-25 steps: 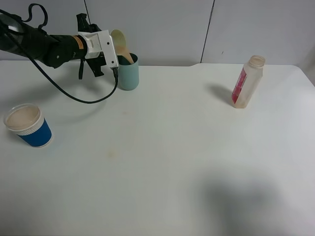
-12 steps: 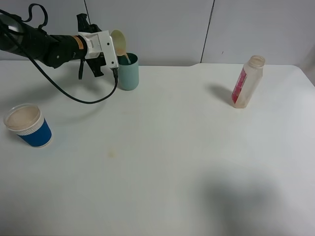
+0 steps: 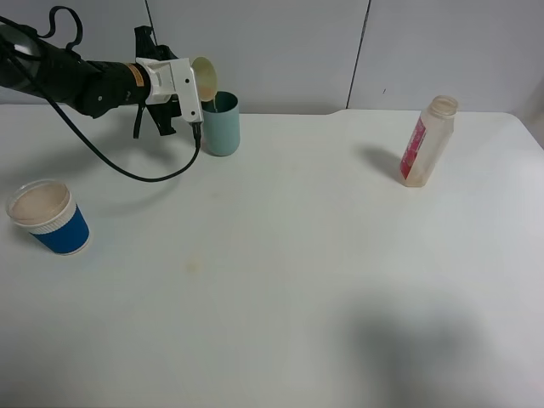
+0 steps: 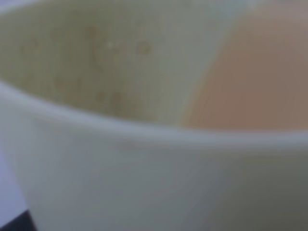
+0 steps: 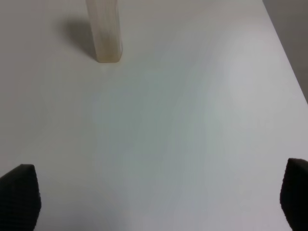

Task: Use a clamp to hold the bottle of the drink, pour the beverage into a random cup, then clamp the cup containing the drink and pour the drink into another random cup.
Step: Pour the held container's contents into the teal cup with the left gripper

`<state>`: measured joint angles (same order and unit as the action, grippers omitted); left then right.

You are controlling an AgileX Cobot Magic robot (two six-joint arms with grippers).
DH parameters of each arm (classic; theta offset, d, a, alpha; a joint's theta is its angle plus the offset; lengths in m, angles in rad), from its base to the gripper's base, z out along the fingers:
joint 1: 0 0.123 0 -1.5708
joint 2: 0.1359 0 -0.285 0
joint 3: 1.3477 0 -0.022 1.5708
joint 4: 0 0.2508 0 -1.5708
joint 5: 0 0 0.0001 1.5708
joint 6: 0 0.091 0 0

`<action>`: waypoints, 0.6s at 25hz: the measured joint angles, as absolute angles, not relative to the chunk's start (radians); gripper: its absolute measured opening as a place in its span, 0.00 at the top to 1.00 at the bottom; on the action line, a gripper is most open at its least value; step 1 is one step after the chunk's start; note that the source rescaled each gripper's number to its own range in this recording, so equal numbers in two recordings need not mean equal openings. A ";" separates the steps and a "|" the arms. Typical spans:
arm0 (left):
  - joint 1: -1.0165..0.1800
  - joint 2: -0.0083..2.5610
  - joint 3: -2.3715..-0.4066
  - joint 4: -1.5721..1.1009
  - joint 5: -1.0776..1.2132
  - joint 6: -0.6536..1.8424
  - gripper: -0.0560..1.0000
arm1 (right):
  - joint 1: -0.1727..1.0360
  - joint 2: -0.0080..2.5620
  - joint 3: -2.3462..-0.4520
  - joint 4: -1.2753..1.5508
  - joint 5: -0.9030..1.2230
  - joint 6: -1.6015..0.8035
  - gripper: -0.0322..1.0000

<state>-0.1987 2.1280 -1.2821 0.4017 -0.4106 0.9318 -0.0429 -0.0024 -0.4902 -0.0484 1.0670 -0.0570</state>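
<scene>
My left gripper (image 3: 198,85) is shut on a pale cream cup (image 3: 205,75), held tipped on its side just above the rim of a teal cup (image 3: 222,124) at the back left. In the left wrist view the cream cup (image 4: 120,163) fills the frame, with beige drink (image 4: 255,72) lying against its inner wall. The bottle (image 3: 427,141), open-topped with a red label, stands upright at the back right. Its lower part (image 5: 105,29) shows ahead of my open right gripper (image 5: 156,199), which holds nothing and is well apart from it.
A blue cup with a white rim (image 3: 48,218) holds beige drink near the left edge of the white table (image 3: 280,272). A black cable (image 3: 127,166) hangs from the left arm over the table. A grey wall runs behind.
The beige stream from the cream cup into the teal cup thinned but still runs. The left gripper kept the cup tipped over the teal cup. The bottle and blue cup stayed put.
</scene>
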 joint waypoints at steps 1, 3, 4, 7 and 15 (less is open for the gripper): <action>-0.199 2.128 -1.282 0.402 -0.411 0.934 0.92 | -0.043 -0.002 -0.490 -0.048 1.067 -0.057 0.00; -0.199 2.128 -1.282 0.402 -0.411 0.935 0.92 | -0.043 -0.002 -0.490 -0.048 1.067 -0.057 0.00; -0.199 2.128 -1.282 0.402 -0.411 0.936 0.92 | -0.043 -0.002 -0.490 -0.048 1.067 -0.057 0.00; -0.199 2.128 -1.282 0.402 -0.410 0.937 0.92 | -0.043 -0.002 -0.490 -0.048 1.067 -0.057 0.00; -0.199 2.128 -1.282 0.400 -0.410 0.963 0.92 | -0.043 -0.002 -0.490 -0.048 1.067 -0.057 0.00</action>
<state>-0.1987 2.1280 -1.2821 0.3997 -0.4095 0.9629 -0.0429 -0.0024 -0.4902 -0.0484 1.0670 -0.0570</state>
